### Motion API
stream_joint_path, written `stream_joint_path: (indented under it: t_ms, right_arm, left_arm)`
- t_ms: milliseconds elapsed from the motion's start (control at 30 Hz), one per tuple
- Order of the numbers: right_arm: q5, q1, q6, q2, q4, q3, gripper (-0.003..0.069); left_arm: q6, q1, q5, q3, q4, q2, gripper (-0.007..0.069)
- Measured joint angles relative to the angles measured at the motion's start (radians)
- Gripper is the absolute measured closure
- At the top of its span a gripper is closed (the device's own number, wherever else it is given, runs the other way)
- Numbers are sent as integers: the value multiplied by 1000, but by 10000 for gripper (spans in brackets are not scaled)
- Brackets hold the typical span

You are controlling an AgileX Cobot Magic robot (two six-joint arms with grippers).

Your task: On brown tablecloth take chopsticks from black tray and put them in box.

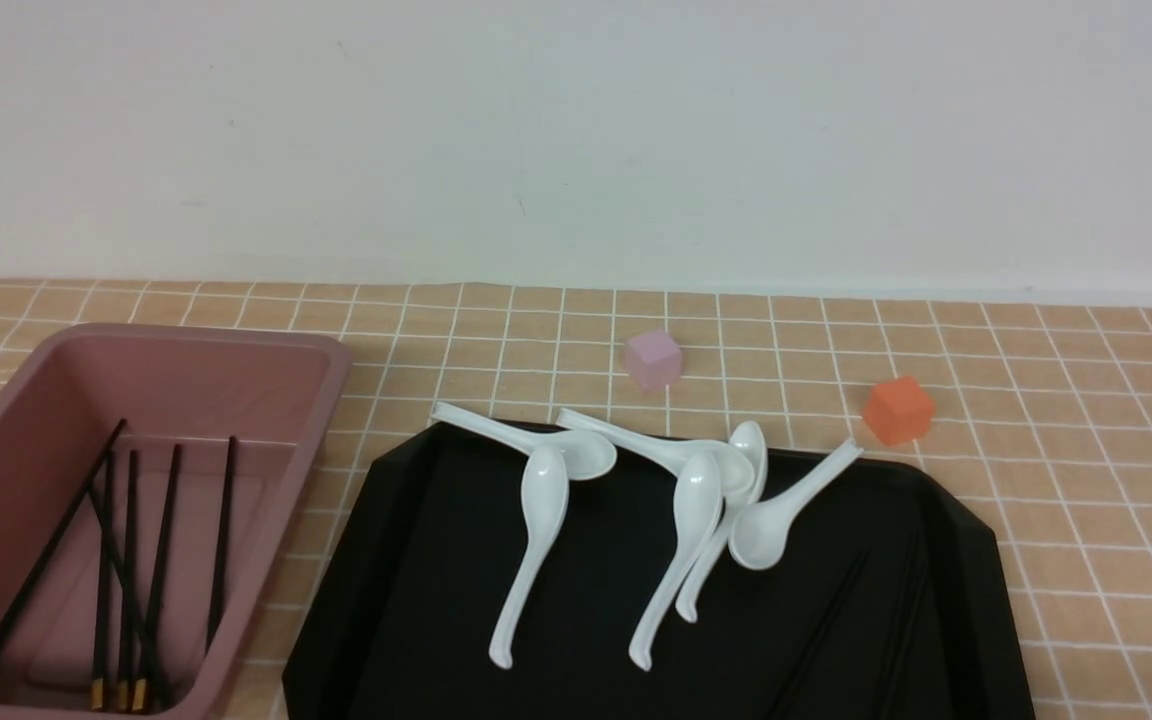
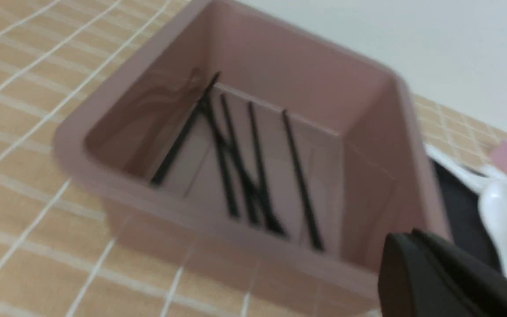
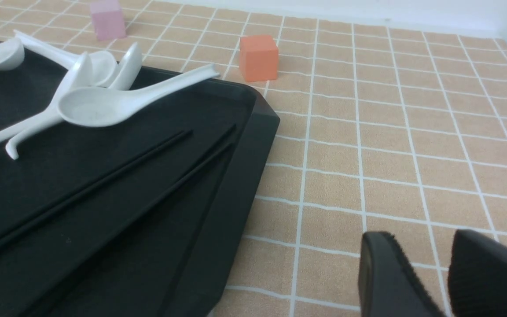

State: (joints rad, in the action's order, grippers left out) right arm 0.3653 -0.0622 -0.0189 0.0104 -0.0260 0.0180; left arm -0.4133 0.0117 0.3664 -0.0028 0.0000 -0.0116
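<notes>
Brown tablecloth (image 1: 1036,400): tan-orange, grid of thin white lines forming square tiles. Box (image 1: 266,345): dusty pink throughout. Chopsticks (image 1: 126,560) in box: black, gold-coloured tips at one end. Black tray (image 1: 406,600): matte black; further black sticks (image 3: 104,180) on it barely stand out from the surface. Soup spoons (image 1: 536,530): white. Two cubes: one pale pink (image 1: 653,359), one orange (image 1: 897,409). Wall (image 1: 576,130): off-white. Gripper fingers (image 3: 390,277): black.
</notes>
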Motion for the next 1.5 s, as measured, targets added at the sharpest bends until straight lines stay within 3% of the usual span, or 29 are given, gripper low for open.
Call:
stream_joint_path:
  t_ms: [300,1500]
  right_arm:
    - [0,0,0,0,0,0,419]
    - [0,0,0,0,0,0,419]
  left_arm:
    - [-17,-96,31,33,0,0,626]
    - [-17,-98,29,33,0,0,603]
